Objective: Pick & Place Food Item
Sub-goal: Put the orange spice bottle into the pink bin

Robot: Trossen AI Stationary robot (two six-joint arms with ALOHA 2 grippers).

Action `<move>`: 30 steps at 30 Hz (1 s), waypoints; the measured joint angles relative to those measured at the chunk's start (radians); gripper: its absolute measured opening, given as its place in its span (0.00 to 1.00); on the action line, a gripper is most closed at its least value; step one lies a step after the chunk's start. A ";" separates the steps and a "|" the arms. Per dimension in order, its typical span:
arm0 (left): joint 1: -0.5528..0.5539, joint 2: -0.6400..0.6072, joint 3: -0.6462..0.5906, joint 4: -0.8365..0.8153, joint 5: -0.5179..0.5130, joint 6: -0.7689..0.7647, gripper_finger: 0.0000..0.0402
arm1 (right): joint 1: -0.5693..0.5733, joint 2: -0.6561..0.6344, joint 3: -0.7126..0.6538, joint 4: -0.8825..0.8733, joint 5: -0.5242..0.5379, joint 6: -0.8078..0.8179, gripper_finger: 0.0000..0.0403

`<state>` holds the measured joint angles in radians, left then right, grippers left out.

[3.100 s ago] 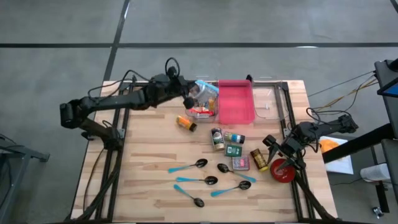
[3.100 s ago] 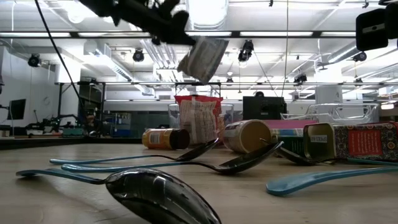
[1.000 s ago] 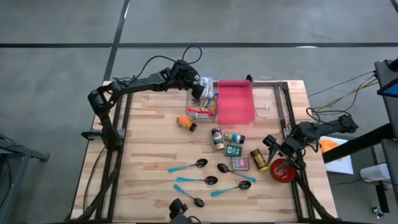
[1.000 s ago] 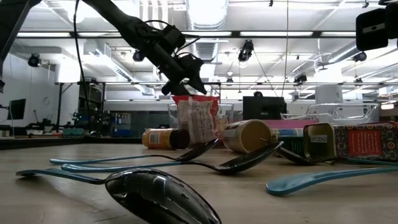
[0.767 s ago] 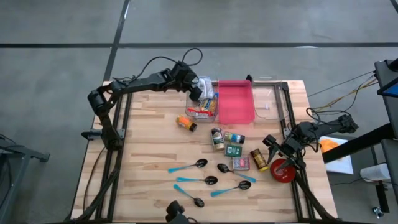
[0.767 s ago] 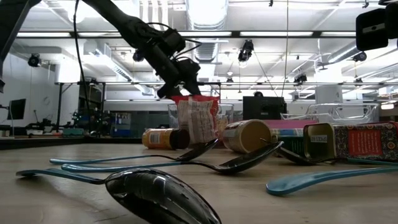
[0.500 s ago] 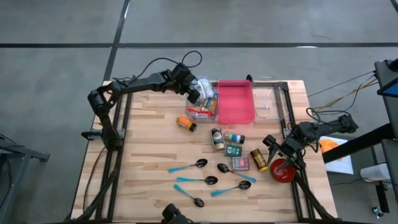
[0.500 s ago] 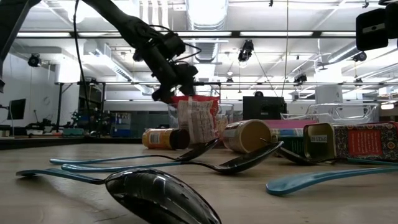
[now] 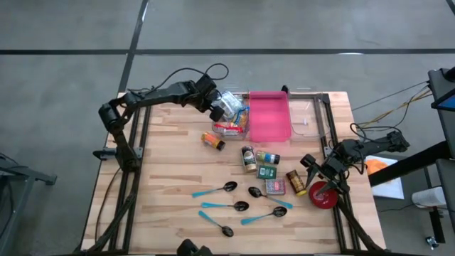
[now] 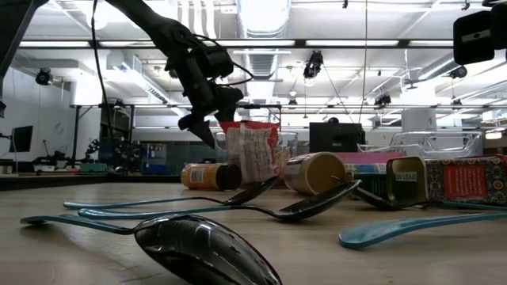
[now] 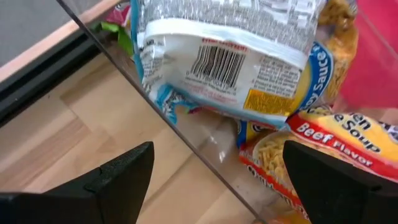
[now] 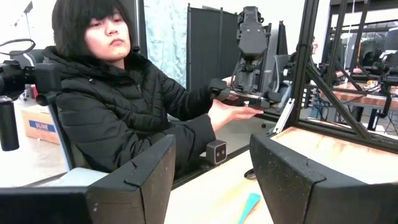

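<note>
Left gripper [image 9: 215, 111] is held open and empty just beside the clear plastic bin [image 9: 220, 122], at its left rim. Inside the bin a white crinkled food packet [image 11: 230, 43] is seen lying on top of a red beef-soup noodle pack [image 11: 323, 146], apart from the fingers [image 11: 118, 177]. Right gripper [image 9: 313, 173], parked at the table's right edge, is seen part-open, holding nothing.

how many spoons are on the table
5, all near the front edge: spoon one, spoon two, spoon three, spoon four, spoon five. None appear hidden.
</note>
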<state>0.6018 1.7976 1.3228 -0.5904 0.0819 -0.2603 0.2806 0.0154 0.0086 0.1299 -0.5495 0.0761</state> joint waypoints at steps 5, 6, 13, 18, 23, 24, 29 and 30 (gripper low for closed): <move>-0.002 -0.029 0.000 0.002 -0.009 -0.002 0.89 | 0.000 0.000 0.000 0.000 0.000 0.000 0.51; -0.002 -0.038 -0.001 0.001 -0.011 -0.002 0.89 | 0.000 0.000 0.000 0.000 0.000 0.000 0.51; -0.020 -0.101 -0.001 -0.010 -0.015 0.014 0.89 | 0.000 0.000 0.000 0.000 0.000 0.001 0.51; -0.076 -0.141 -0.003 -0.017 -0.062 0.099 0.89 | 0.000 0.000 0.000 0.000 0.000 0.000 0.51; -0.173 -0.185 -0.003 -0.018 -0.188 0.174 0.89 | 0.000 0.000 0.000 0.000 0.000 0.000 0.51; -0.196 -0.192 -0.003 -0.020 -0.215 0.187 0.89 | 0.000 0.000 0.000 0.000 0.000 0.000 0.51; -0.305 -0.219 -0.003 -0.025 -0.300 0.212 0.89 | 0.000 0.000 0.000 0.000 0.000 0.000 0.51; -0.324 -0.220 -0.003 -0.025 -0.300 0.212 0.89 | 0.000 0.000 0.000 0.000 0.000 0.001 0.51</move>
<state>0.2777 1.5772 1.3197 -0.6151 -0.2182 -0.0481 0.2806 0.0158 0.0086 0.1299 -0.5495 0.0767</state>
